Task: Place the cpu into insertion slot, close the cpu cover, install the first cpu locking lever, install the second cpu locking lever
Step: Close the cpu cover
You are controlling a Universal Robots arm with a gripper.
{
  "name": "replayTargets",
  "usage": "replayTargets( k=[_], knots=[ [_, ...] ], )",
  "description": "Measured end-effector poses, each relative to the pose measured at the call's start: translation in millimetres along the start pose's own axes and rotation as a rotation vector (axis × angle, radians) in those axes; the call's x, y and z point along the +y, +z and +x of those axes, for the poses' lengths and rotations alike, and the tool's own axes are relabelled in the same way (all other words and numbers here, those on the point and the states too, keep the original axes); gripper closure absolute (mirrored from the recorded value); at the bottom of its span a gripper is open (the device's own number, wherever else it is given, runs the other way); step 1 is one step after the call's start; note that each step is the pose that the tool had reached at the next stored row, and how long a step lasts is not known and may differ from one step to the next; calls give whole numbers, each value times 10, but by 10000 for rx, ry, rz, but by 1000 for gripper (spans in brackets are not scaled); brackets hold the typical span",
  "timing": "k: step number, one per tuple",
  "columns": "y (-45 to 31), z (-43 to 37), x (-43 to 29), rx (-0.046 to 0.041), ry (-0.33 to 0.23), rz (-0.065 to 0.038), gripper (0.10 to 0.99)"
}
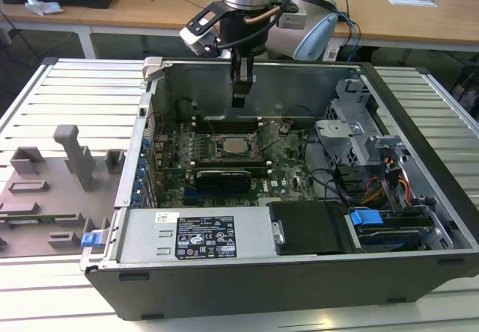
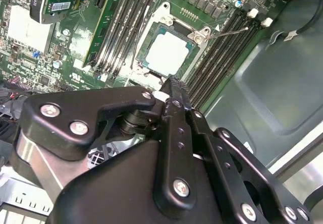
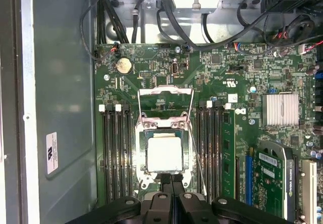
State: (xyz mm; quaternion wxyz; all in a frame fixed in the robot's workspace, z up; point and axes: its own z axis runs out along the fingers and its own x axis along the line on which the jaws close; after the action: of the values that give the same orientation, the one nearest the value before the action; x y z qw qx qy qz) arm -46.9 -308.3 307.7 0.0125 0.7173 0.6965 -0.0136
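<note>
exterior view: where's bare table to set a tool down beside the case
Bare table lies on the exterior view's right of the case, plus a strip before its front wall. The exterior view's left holds a grey fixture. Inside the case is crowded: board, cables.

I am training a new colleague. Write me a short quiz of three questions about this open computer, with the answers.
1. True or false: the chip already lies in its socket.
2. Is the metal cover of the socket open or closed?
3. The gripper holds: A the chip, B nothing, C the metal cover.
Key: 1 true; 2 open; 3 B.
</note>
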Motion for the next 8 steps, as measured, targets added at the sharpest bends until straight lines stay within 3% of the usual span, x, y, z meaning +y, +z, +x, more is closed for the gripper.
replayTargets(
  k=[4,8],
  knots=[
    [-2,1,22,-5,0,1,980],
    [-1,4,134,-6,0,0,980]
  ],
)
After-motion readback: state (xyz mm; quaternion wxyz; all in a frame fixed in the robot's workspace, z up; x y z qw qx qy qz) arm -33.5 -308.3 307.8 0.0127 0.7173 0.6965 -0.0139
